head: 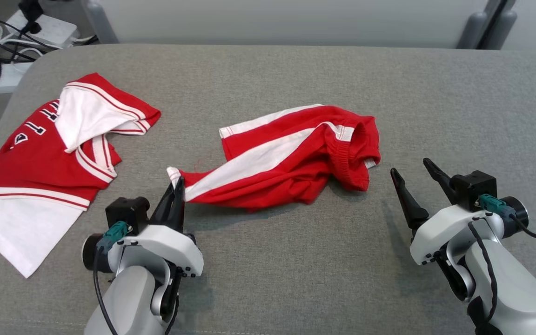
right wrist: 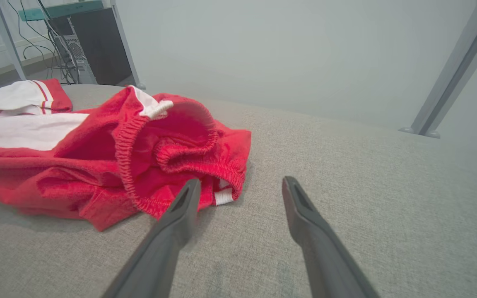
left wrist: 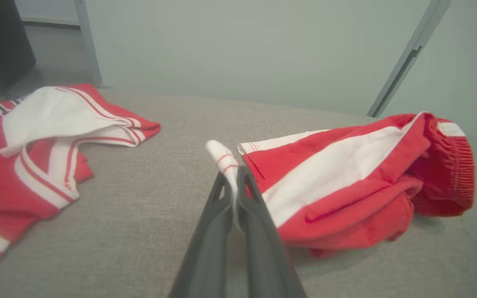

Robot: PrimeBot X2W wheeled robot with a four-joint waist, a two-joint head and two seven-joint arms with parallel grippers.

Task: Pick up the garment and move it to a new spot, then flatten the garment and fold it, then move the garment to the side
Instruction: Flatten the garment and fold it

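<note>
Entry: your left gripper (head: 177, 185) is clamped on a white hem corner of the red shorts (head: 286, 158), crumpled mid-table (head: 296, 70). Your right gripper (head: 410, 166) stands apart, empty, beside the waistband (head: 342, 158). Judged: grasp made; lifting, relocating, flattening, folding and setting aside not yet done.

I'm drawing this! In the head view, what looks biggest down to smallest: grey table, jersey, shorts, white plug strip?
1. grey table
2. jersey
3. shorts, only slightly smaller than the jersey
4. white plug strip, smallest; it lies farther off, so its true size is unsure
</note>
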